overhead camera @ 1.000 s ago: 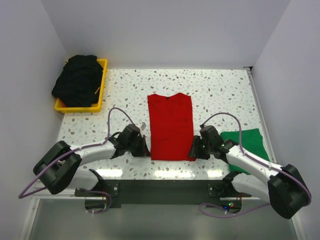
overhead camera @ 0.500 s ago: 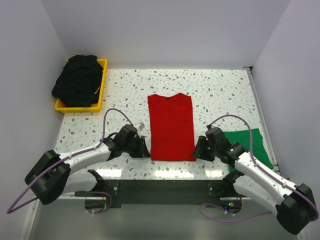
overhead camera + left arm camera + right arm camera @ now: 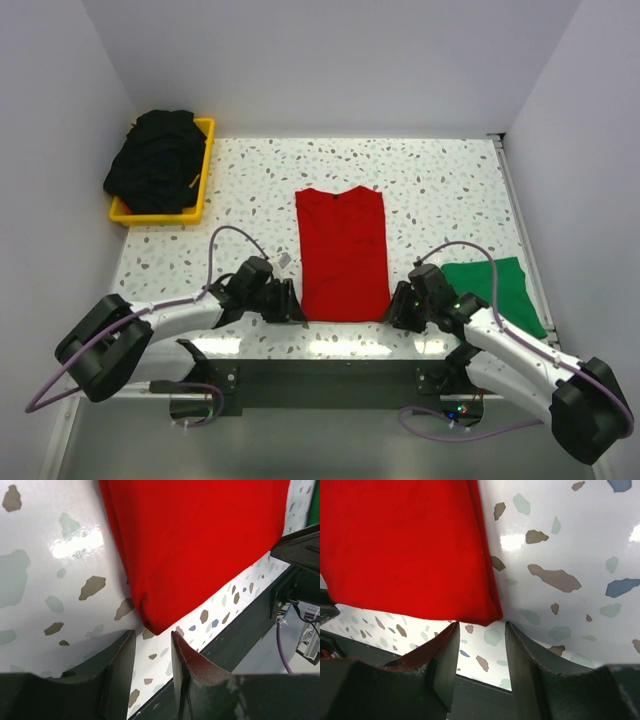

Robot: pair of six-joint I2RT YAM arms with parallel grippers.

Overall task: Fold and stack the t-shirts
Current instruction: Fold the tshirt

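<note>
A bright red t-shirt (image 3: 342, 252), folded into a long narrow strip, lies flat mid-table. My left gripper (image 3: 293, 305) is at its near left corner. In the left wrist view that gripper (image 3: 152, 642) is open, and the red t-shirt (image 3: 200, 540) ends just ahead of the fingertips with nothing between them. My right gripper (image 3: 397, 308) is at the near right corner. It is open too (image 3: 481, 630), with the red t-shirt (image 3: 405, 545) corner just beyond its tips. A green t-shirt (image 3: 497, 290) lies at the right. Black t-shirts (image 3: 158, 160) are heaped at the back left.
The black heap sits in a yellow bin (image 3: 205, 170) at the back left corner. White walls close in the table on three sides. The table's dark near edge (image 3: 240, 630) runs right behind both grippers.
My left gripper has gone from shut to open at the red t-shirt's near left corner. Both grippers have drawn back slightly toward the near edge. The shirt lies still.
</note>
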